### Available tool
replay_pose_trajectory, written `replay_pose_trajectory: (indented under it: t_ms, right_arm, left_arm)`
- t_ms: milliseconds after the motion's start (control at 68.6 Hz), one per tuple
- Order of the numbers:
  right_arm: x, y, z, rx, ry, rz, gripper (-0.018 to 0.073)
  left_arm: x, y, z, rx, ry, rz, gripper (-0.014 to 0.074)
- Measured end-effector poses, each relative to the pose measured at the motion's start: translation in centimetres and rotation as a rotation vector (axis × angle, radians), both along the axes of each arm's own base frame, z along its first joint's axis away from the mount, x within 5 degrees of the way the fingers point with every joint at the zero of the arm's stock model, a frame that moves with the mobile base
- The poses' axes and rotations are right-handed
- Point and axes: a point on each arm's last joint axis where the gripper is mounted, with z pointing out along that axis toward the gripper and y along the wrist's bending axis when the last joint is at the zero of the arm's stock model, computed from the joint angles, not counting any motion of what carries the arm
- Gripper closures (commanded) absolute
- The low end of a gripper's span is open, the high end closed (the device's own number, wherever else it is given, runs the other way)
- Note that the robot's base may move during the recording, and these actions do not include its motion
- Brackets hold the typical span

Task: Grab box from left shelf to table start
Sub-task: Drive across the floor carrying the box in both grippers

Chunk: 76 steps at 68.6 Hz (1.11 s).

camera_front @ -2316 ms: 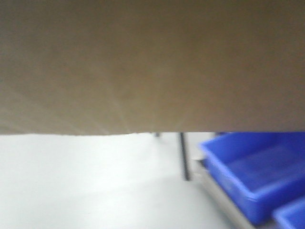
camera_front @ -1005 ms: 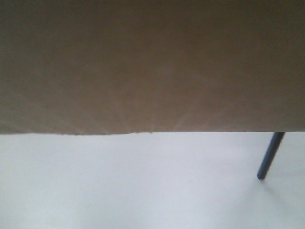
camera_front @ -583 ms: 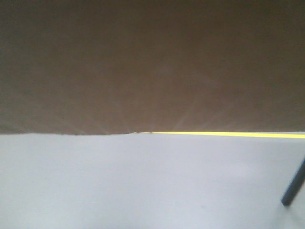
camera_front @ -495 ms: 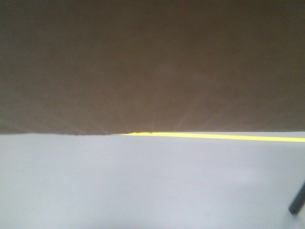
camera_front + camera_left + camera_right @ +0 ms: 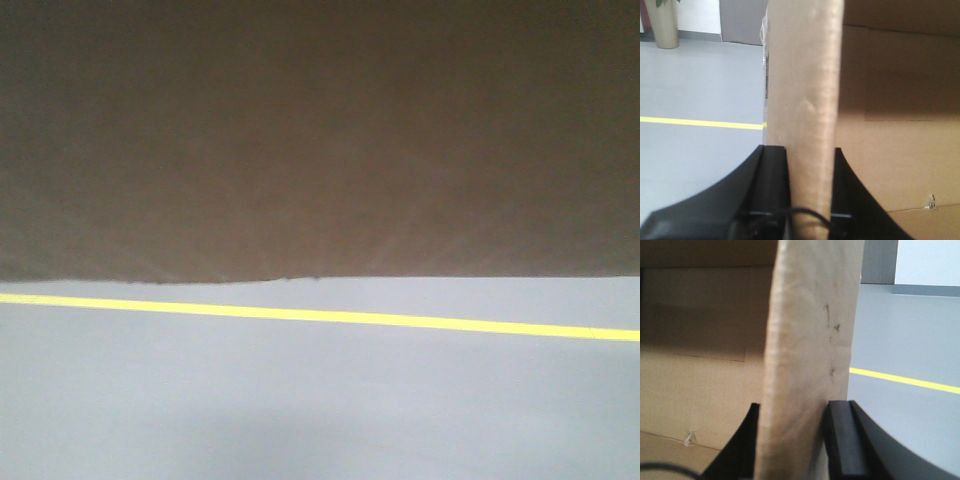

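cardboard box (image 5: pixel 320 140) held above the floor (image 5: pixel 320 410), left jaws and right jaws each pinched tight on a side wall; best carried level, in step, without twisting.

left tool (image 5: pixel 809 162) pinching box (image 5: pixel 805 75), right tool (image 5: pixel 795 412) likewise

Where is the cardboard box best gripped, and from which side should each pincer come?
Grip the box by its two thin end walls: left pincer astride one wall, right pincer astride the opposite one, one finger inside and one outside. The box is open and looks too wide for one pincer, so come edge-on over each wall's rim.
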Motion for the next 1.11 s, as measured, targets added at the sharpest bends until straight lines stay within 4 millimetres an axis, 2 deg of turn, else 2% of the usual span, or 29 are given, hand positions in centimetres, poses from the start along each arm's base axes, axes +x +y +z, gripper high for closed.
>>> replay_pose_trajectory:
  t_ms: [1107]
  right_arm:
    - [0.00,0.00,0.00,0.000,0.000,0.000,0.0501]
  left_arm:
    - [0.00,0.00,0.00,0.001,0.000,0.000,0.0689]
